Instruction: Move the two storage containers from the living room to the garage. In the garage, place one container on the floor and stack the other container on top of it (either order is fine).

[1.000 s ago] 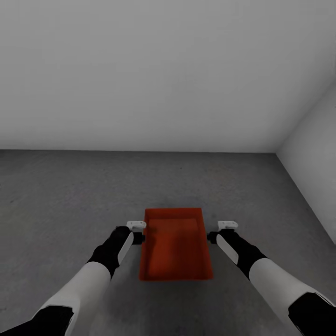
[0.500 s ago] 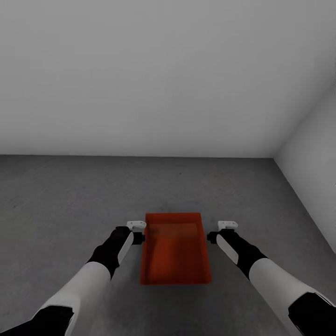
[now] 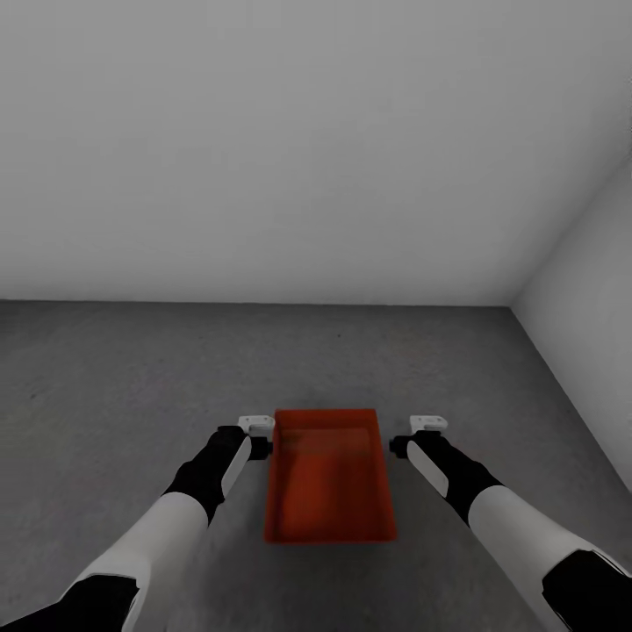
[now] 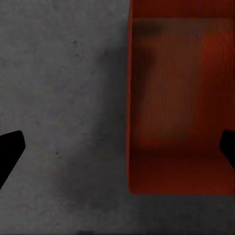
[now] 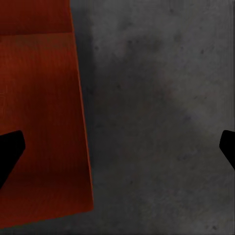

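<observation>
While both arms reached forward, the plain, unmarked red box point(image 3: 329, 478) sat on the grey floor point(image 3: 114, 386) between them; the left tool point(image 4: 117, 147) and right tool point(image 5: 117, 147) were spread wide, released, gripping nothing.

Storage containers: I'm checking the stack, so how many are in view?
1: a storage container on the grey floor between the two arms. A second nested inside cannot be ruled out.

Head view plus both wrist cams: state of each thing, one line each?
storage container: upright, on the floor, nothing visible inside, ungripped
left gripper: open, fingers straddling the container's near wall, not touching
right gripper: open, fingers straddling the opposite wall, not touching
</observation>
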Tool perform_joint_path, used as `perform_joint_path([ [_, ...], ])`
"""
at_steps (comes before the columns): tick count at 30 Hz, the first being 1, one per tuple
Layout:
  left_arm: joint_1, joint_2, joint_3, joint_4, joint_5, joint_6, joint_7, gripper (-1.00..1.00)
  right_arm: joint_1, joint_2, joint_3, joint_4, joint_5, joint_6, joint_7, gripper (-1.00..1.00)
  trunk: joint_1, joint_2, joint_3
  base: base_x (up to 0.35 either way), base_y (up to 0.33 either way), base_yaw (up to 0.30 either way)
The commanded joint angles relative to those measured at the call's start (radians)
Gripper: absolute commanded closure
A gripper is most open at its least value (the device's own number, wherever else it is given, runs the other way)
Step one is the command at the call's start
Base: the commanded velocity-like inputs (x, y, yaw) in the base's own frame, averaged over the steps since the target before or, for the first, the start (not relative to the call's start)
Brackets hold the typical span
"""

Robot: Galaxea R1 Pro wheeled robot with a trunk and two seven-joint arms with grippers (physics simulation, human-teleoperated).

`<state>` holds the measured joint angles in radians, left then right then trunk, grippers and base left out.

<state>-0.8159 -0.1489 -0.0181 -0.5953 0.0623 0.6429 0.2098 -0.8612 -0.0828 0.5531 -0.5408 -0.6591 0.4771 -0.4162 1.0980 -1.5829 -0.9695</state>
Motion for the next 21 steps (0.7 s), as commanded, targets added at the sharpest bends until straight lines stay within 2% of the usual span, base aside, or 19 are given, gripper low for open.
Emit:
perform_joint_path([
  [1, 0.000, 0.000, -0.002, -0.001, 0.007, 0.004, 0.006, -1.00, -0.001, -0.002, 0.008, -0.002, -0.010, 0.003, -0.009, -1.00, -0.004, 0.007, 0.004, 0.000, 0.000, 0.000],
  [13, 0.000, 0.000, -0.002, -0.001, 0.007, 0.004, 0.006, -1.00, -0.001, -0.002, 0.008, -0.002, -0.010, 0.003, -0.009, -1.00, -0.050, 0.091, 0.061, 0.000, 0.000, 0.000],
  [21, 0.000, 0.000, -0.003, -0.001, 0.007, 0.004, 0.006, -1.00, -0.001, -0.003, 0.008, -0.002, -0.010, 0.003, -0.009, -1.00, -0.081, 0.147, 0.089, 0.000, 0.000, 0.000],
])
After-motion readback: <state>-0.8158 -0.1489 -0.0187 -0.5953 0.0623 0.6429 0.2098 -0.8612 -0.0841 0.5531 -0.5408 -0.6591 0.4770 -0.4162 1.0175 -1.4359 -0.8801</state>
